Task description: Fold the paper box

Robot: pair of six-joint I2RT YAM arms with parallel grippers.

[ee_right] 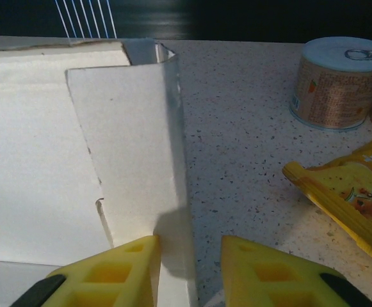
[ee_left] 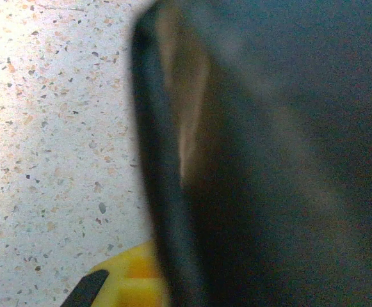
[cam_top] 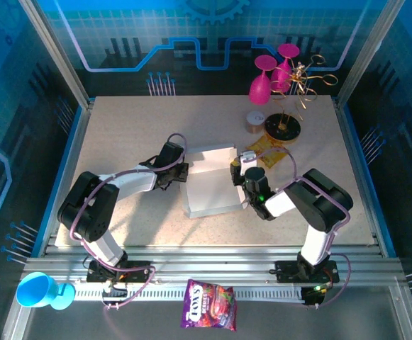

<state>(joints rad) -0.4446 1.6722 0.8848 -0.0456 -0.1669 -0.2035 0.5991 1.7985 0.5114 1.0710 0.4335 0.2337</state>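
**Right hand** (ee_right: 189, 274): released. Its two yellow fingers (ee_right: 118, 272) stand apart, with the lower edge of an upright flap in the gap between them; neither pad presses on it.

**Left hand** (cam_top: 179, 172): clenched, at the far side of the box from the right hand. Its wrist view is blocked by a dark, blurred surface close to the lens. Whether card is pinched there cannot be told.

**Task item:** the paper box (ee_right: 38, 160) lies on the desk (ee_right: 237, 160) between the two hands. It is partly formed, with a broad white panel just ahead and left of the right hand, and the flap rising at that panel's right edge.

**Step in hand, as judged:** setting the right-side flap.
- Take the flap low, near its crease, so that the thin card bends at the score and does not buckle mid-panel.
- Close squarely across the edge.
- Keep the opposite side braced with the left hand so that the box does not slide.
- Keep clear of the packet to the right.

**Count, outward from the right hand:**
- one paper box
- one yellow snack packet (ee_right: 355, 201), ahead and right
- one tin can (ee_right: 339, 83), beyond the packet
- two pink glasses (cam_top: 273, 74) on one gold wire stand (cam_top: 284, 127), farther still
- one purple candy bag (cam_top: 209, 304) and one blue cup (cam_top: 39, 290), behind both hands
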